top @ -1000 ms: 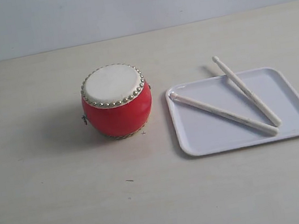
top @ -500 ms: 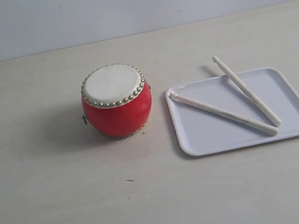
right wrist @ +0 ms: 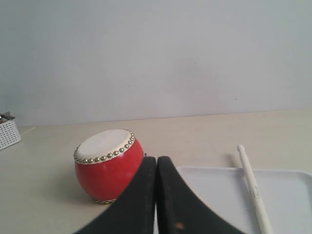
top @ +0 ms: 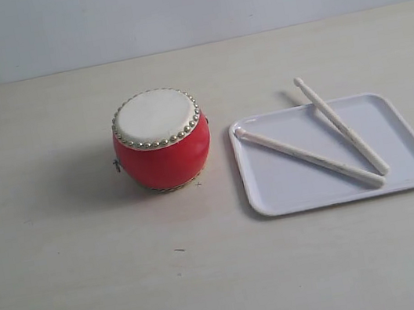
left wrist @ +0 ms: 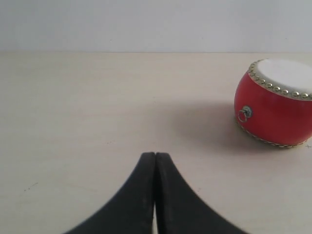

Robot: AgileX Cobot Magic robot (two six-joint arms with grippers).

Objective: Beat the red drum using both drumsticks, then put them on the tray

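Note:
The red drum [top: 161,139] stands upright on the pale table, cream skin up, ringed with brass studs. To its right lies the white tray [top: 405,130]. Two pale drumsticks rest on the tray: one [top: 308,157] lies diagonally across it, the other [top: 341,125] has its tip sticking out past the far rim. Neither gripper shows in the exterior view. My left gripper [left wrist: 155,155] is shut and empty, with the drum [left wrist: 273,105] off to one side. My right gripper [right wrist: 156,158] is shut and empty, in front of the drum [right wrist: 107,165], the tray [right wrist: 287,195] and one drumstick [right wrist: 253,192].
A white mesh basket corner [right wrist: 9,132] shows at the table's far edge in the right wrist view. A plain wall backs the table.

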